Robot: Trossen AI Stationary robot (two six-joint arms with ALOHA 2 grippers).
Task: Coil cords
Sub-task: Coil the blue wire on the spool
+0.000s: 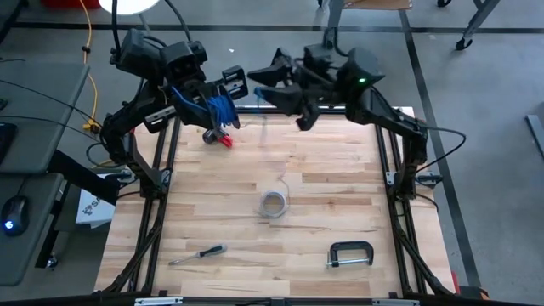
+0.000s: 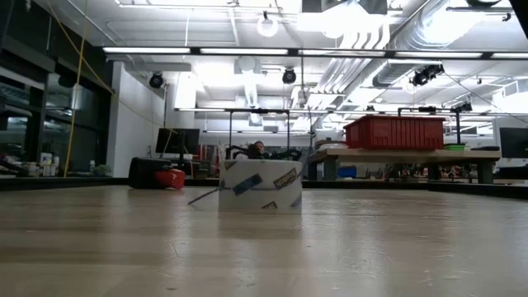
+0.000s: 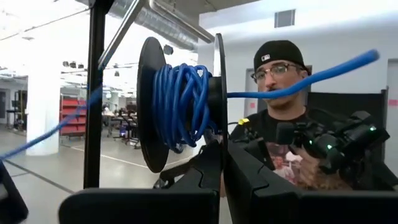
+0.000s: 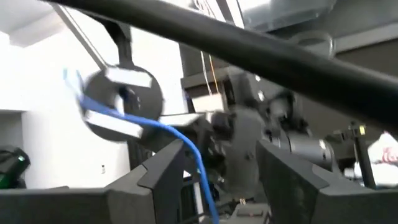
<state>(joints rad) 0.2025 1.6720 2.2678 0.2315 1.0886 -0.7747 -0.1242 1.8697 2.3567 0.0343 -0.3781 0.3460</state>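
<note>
A black spool [image 3: 177, 102] wound with the blue cord [image 3: 180, 99] is up in the air at the table's far left, and my left gripper [image 1: 217, 104] is shut on it. One stretch of blue cord [image 3: 298, 84] runs off the spool toward my right gripper [image 1: 255, 85]. My right gripper [image 4: 217, 168] is open beside the spool, and the blue cord [image 4: 196, 158] passes down between its fingers, close to one of them. I cannot tell whether it touches. A thin pale strand [image 1: 283, 181] lies by a pale roll [image 1: 272, 204] at mid-table. My left gripper [image 3: 222, 152] pinches the rim of one of the spool's flanges [image 3: 219, 134] between its two fingers. The spool is lifted clear of the table, with its wound blue cord to one side of the fingers. One loose stretch [image 3: 43, 134] trails off the other way.
A red and black object [image 1: 224, 138] lies on the table under the spool. A screwdriver [image 1: 197, 252] and a C-clamp [image 1: 350, 253] lie near the front edge. A person [image 3: 280, 81] stands beyond the table's front edge.
</note>
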